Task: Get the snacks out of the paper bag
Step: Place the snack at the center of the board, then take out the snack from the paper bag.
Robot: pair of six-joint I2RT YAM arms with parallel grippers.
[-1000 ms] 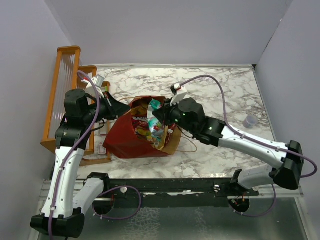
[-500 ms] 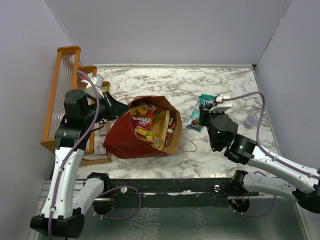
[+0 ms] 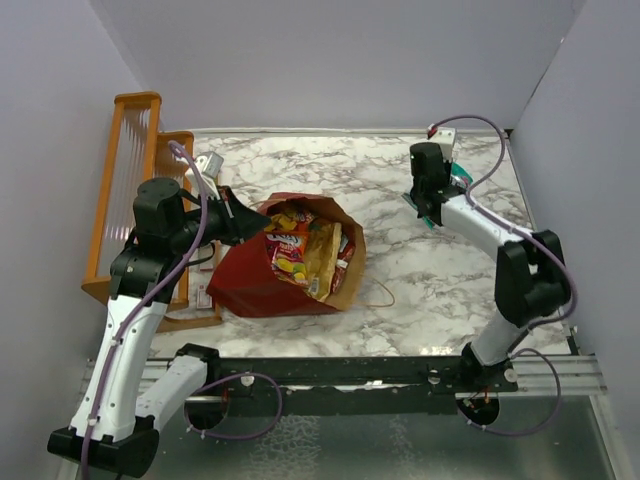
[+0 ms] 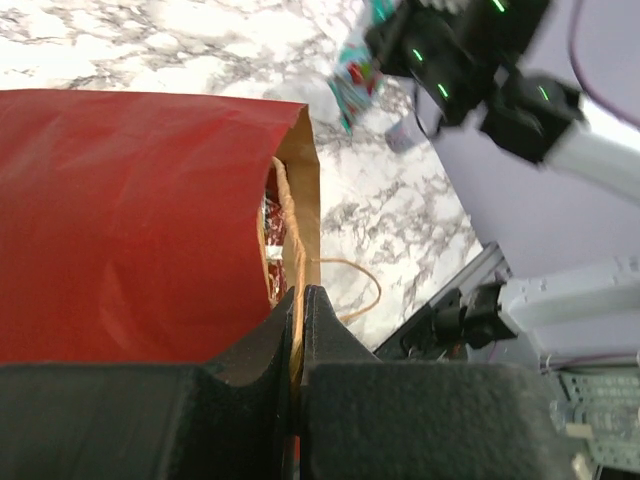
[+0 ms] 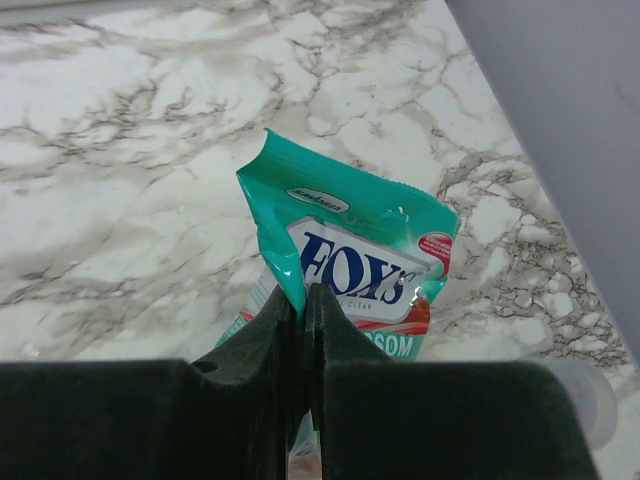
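Observation:
The dark red paper bag (image 3: 245,280) lies on its side, its mouth facing right. Inside it show snacks (image 3: 300,245): red-yellow packs and an orange-brown bag. My left gripper (image 3: 250,214) is shut on the bag's upper rim by the tan handle; in the left wrist view its jaws (image 4: 300,292) pinch the brown edge of the paper bag (image 4: 130,220). My right gripper (image 3: 438,192) is at the back right, shut on the teal-white pouch (image 5: 370,250) at its left edge. The pouch (image 3: 461,174) sticks out beside the gripper (image 5: 303,290), over the marble.
An orange wooden rack (image 3: 125,190) stands along the left edge, with flat packets (image 3: 200,292) at its foot. The bag's loose handle (image 3: 375,295) loops onto the marble. A small clear cup (image 5: 590,400) sits near the right wall (image 3: 590,150).
My right arm has pulled the teal-white pouch out of the bag's mouth and swung it to the back right corner. The left gripper has kept its hold on the rim.

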